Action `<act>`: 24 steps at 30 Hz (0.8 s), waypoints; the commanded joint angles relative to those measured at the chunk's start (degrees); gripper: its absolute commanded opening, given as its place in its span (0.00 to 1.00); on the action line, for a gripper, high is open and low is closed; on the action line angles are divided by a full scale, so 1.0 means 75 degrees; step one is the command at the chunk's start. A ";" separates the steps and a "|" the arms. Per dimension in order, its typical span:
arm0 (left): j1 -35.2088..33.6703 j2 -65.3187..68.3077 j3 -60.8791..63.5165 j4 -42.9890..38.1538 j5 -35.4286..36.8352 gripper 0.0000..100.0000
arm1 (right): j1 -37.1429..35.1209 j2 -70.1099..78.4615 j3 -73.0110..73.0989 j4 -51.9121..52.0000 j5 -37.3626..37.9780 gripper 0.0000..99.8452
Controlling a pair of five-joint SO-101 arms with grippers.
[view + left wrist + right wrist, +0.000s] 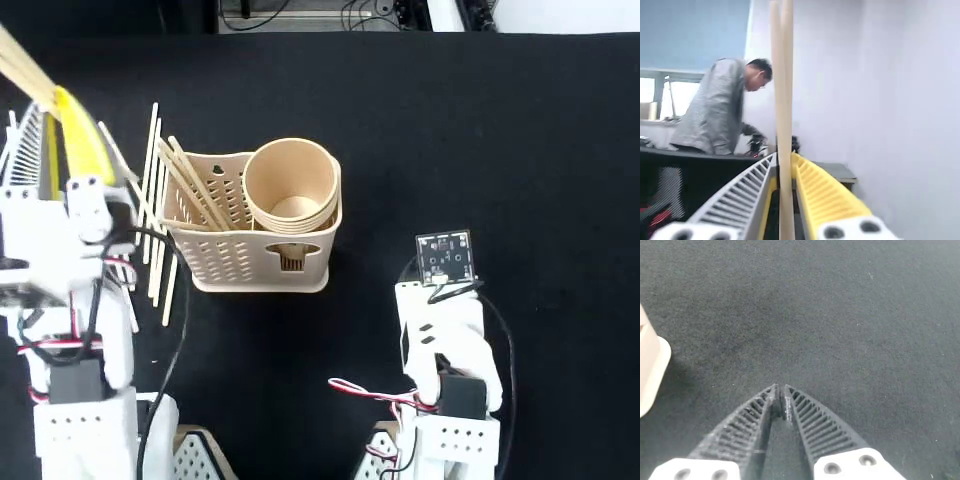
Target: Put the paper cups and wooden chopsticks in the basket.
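Basket (250, 262) holds stacked tan cups (290, 185) in its right half. Pale wooden chopsticks (192, 185) lean in its left half, and more lie just left of it. Left gripper (784, 156) clamps two chopsticks, left of basket. Right gripper (779, 390) closed, empty, right of basket.

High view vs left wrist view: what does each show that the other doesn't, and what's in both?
High view adds: the basket holding nested paper cups and stowed chopsticks, plus loose chopsticks on the table beside it. Left wrist view adds: the grip up close, with the held chopsticks side by side between the grey finger and yellow finger. Both: the left gripper shut on those chopsticks.
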 commanded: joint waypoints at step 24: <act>0.1553 0.0821 -0.2034 0.2321 0.1653 0.03 | 0.0117 -0.0029 -0.0006 -0.0094 0.0012 0.03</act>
